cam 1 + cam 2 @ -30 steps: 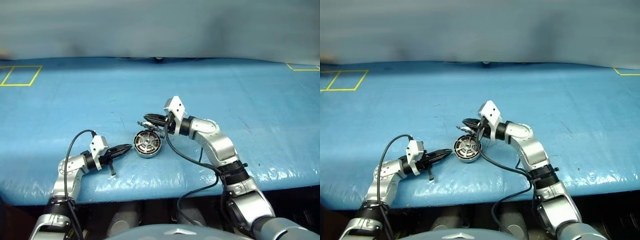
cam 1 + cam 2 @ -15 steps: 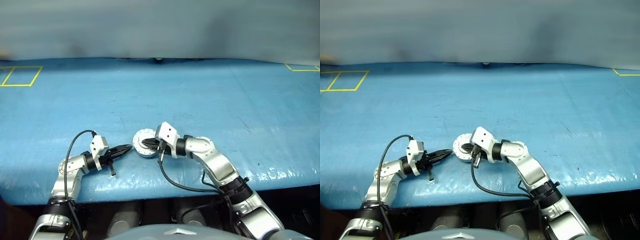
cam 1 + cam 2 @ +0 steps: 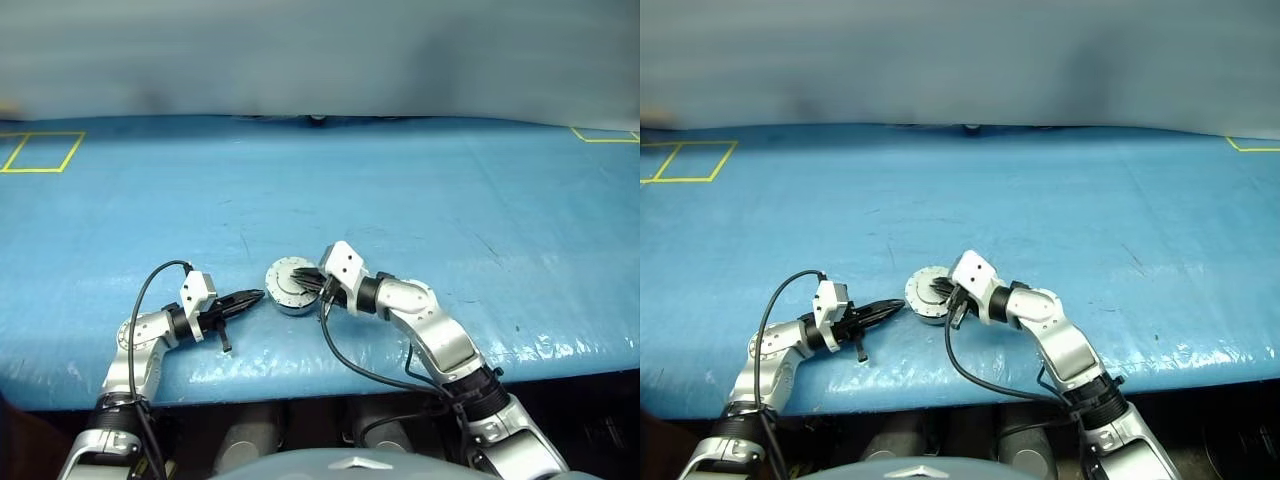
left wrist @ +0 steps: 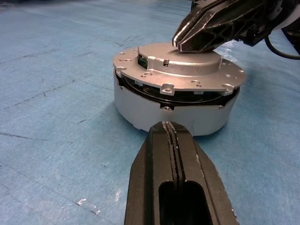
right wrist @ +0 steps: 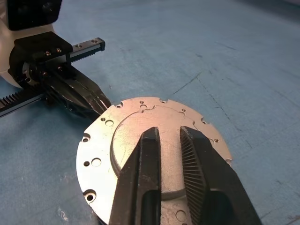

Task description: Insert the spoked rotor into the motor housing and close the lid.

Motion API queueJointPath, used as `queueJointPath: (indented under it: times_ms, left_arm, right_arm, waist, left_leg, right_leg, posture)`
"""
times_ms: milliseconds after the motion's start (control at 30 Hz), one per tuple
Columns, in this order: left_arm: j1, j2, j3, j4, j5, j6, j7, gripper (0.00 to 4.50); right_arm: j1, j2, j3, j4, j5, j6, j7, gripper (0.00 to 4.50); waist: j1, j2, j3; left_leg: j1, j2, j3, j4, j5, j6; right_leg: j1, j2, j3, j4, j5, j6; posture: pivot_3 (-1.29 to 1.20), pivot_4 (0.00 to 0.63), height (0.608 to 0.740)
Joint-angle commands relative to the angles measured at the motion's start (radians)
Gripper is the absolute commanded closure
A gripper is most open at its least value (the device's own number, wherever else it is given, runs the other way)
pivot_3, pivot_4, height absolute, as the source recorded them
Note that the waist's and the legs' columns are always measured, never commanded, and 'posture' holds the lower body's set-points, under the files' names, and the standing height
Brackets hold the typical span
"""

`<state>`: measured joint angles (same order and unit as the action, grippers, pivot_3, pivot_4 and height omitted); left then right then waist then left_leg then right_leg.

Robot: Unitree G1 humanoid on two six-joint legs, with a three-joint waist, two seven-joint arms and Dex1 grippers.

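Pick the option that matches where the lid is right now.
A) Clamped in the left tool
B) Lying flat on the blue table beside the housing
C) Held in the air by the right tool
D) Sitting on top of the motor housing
D: the lid sits plain face up on the motor housing, and the right tool, slightly parted, is over its raised centre.

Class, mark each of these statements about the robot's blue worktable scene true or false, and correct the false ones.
1. The round grey lid lies on the silver-grey motor housing. True.
2. The left gripper is open wide. False: its black fingers are shut together.
3. The right gripper is over the lid, fingers slightly apart. True.
4. The housing's copper windings lie uncovered. False: the lid covers them.
5. The left gripper grips the lid. False: it holds nothing.
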<state>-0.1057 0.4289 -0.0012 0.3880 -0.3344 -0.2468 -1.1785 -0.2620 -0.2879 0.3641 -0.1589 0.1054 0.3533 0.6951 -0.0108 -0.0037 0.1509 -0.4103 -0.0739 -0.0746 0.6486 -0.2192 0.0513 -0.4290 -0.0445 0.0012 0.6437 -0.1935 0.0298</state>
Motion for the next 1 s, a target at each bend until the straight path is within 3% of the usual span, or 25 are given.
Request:
queueJointPath:
  times_ms: [33,300,800,967,1000]
  left_arm:
    - [-0.004,-0.006,0.010,-0.030,-0.018,-0.009,0.000,4.50]
    - [-0.009,-0.011,0.007,-0.024,-0.015,-0.007,-0.002,4.50]
    - [-0.002,-0.017,0.007,-0.023,-0.007,-0.011,0.007,4.50]
    - [0.002,-0.016,0.007,-0.026,-0.006,-0.011,0.011,4.50]
    - [0.002,-0.016,0.007,-0.027,-0.007,-0.011,0.011,4.50]
  right_arm:
    - [0.001,0.009,-0.016,-0.042,0.001,-0.019,-0.021,2.56]
    - [0.000,0.028,-0.007,-0.016,0.003,-0.018,-0.027,0.02]
    - [0.019,0.051,0.012,0.068,0.008,-0.011,-0.009,0.02]
    - [0.021,0.051,0.012,0.067,0.008,-0.006,-0.008,1.45]
    - [0.020,0.050,0.013,0.065,0.005,-0.006,-0.008,1.48]
  waist:
    - [0.000,0.000,0.000]
    - [0.000,0.000,0.000]
    - [0.000,0.000,0.000]
    - [0.000,0.000,0.000]
    - [0.000,0.000,0.000]
  left_leg:
    - [0.000,0.000,0.000,0.000,0.000,0.000]
    - [0.000,0.000,0.000,0.000,0.000,0.000]
    - [0.000,0.000,0.000,0.000,0.000,0.000]
    - [0.000,0.000,0.000,0.000,0.000,0.000]
    - [0.000,0.000,0.000,0.000,0.000,0.000]
  right_leg:
    - [0.000,0.000,0.000,0.000,0.000,0.000]
    - [0.000,0.000,0.000,0.000,0.000,0.000]
    - [0.000,0.000,0.000,0.000,0.000,0.000]
    - [0.000,0.000,0.000,0.000,0.000,0.000]
    - [0.000,0.000,0.000,0.000,0.000,0.000]
  posture:
    - [0.00,0.150,0.740]
    - [0.00,0.150,0.740]
    - [0.00,0.150,0.740]
    - [0.00,0.150,0.740]
    - [0.00,0.150,0.740]
